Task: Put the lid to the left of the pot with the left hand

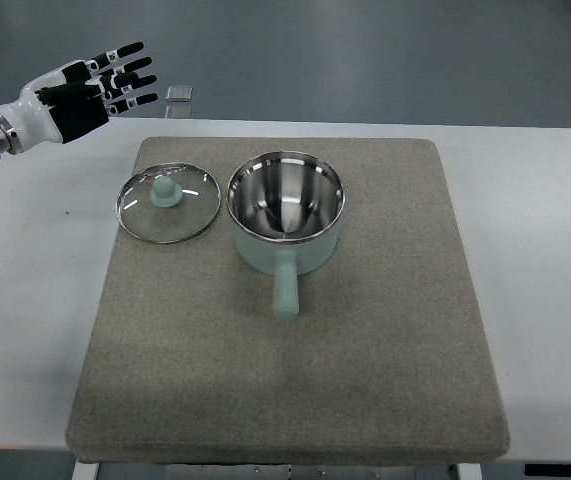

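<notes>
Looking from my seat at the left hand [90, 85], I see it up in the far left corner, above the white table [545, 250] and well apart from everything on the mat, its fingers [130, 72] stretched out straight and gripping nothing. The right hand is not in the picture at all. Moving outward, the lid [168, 202] lies flat on the grey mat [365, 350], knob [166, 189] up, just beside the pot [286, 212] on its left, the two rims close or perhaps touching; I cannot tell which. The pot stands open and empty, its pale green handle [285, 290] pointing toward me. So the lid already sits where the task wants it, and I judge the placing done. If I had to move it again, I would take it by the knob, the only part that offers a proper pinch. The disc looks like glass in a steel rim: stiff, moderately heavy for its size, smooth and likely slippery at the edge, and breakable if dropped or knocked against the steel pot. I would set it down gently and flat.
</notes>
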You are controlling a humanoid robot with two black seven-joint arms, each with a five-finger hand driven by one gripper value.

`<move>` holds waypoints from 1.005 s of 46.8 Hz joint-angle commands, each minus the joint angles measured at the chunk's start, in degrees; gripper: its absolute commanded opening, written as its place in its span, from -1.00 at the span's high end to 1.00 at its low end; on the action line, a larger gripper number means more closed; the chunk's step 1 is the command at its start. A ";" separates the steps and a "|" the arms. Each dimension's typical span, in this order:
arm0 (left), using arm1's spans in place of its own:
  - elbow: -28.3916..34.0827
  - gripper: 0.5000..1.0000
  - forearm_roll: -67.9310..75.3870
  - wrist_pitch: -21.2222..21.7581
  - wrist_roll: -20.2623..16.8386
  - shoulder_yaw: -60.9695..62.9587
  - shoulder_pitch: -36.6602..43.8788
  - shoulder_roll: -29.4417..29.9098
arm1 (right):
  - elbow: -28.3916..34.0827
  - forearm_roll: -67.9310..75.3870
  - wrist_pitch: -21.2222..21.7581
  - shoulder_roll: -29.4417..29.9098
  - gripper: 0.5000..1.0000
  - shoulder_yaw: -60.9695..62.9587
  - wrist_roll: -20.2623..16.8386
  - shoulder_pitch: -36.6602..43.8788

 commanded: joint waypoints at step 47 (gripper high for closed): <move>-0.33 -0.99 -0.16 1.17 -1.44 -0.46 1.28 -1.93 | 0.00 0.09 0.26 0.00 -0.69 0.18 0.00 0.00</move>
